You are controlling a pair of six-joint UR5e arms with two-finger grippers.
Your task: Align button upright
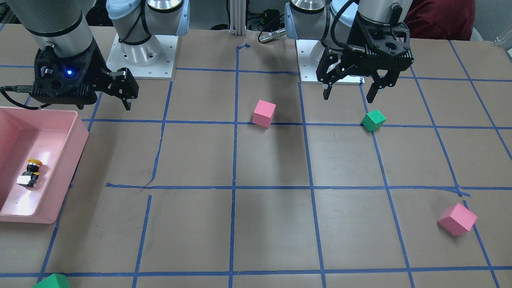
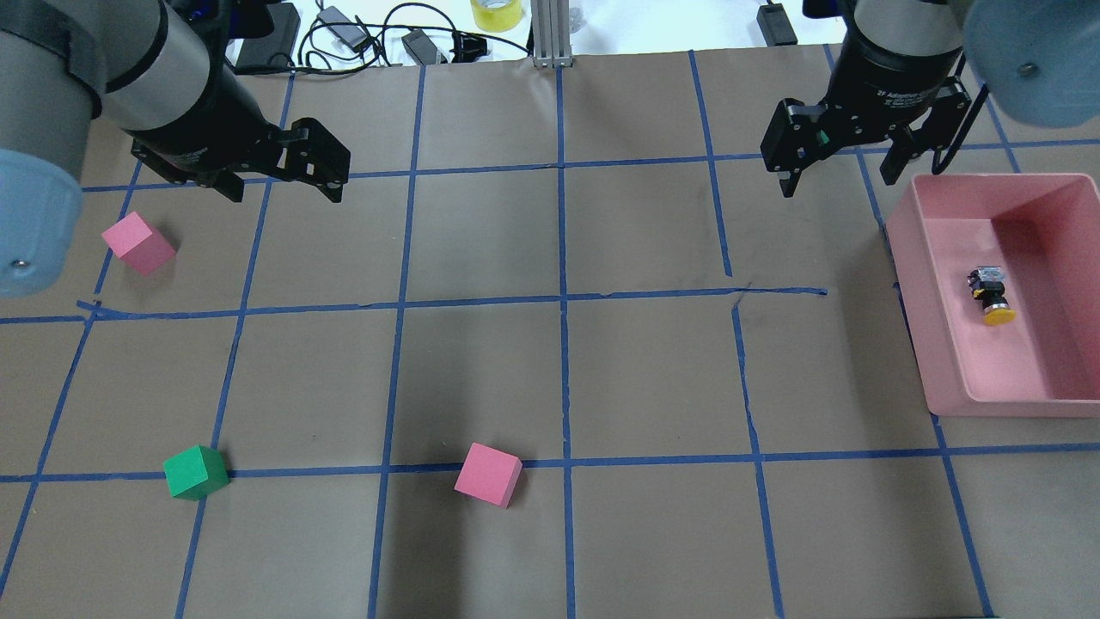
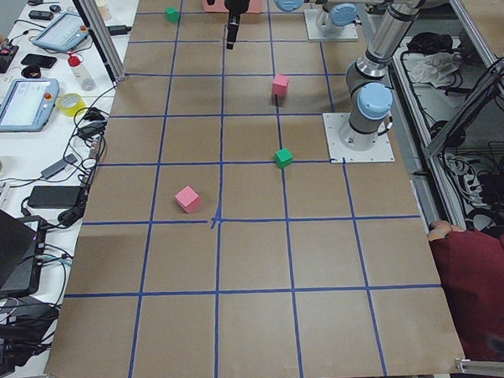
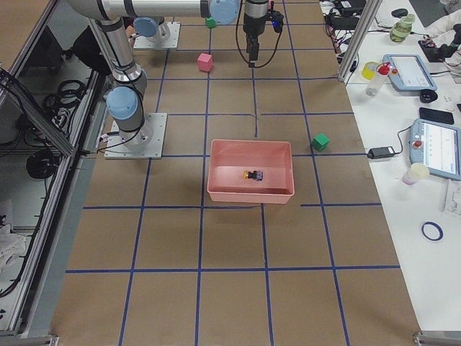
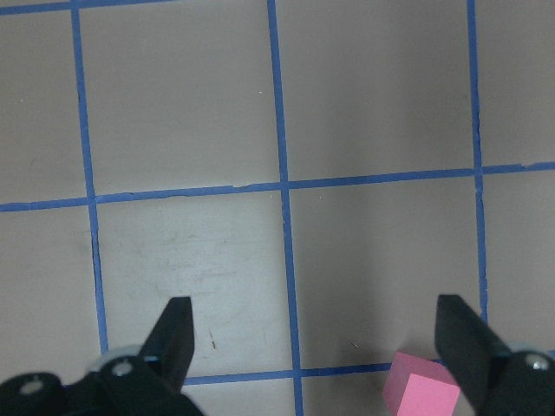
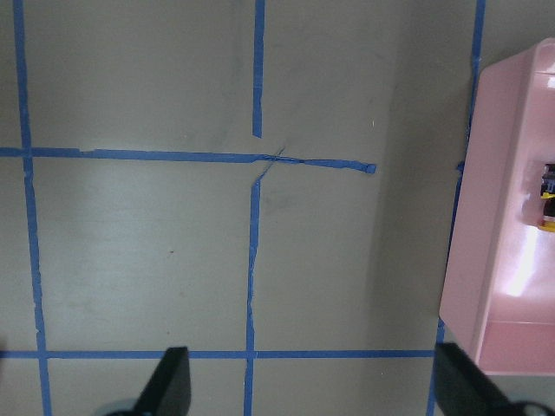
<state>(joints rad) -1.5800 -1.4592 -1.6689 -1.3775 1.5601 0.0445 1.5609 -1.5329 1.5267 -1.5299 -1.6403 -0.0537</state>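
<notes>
A table [image 2: 653,533] covered in brown paper and marked into squares by blue tape [image 2: 564,378] lies under even light, with an aluminium post [image 2: 550,34], black cables [image 2: 361,34] and a yellow tape roll [image 2: 496,12] at its far edge, and a white side bench [image 4: 432,281] carrying tablets [image 4: 438,148].

Robotics lab, bench setup. Table [image 2: 653,370] papered brown and gridded with blue tape [image 2: 563,378]; two industrial arms [image 1: 148,16] bolted down on white base plates [image 1: 164,60]. Side benches hold teach pendants [image 4: 438,148], loose cables [image 2: 378,34] and a yellow tape roll [image 3: 70,102].
</notes>
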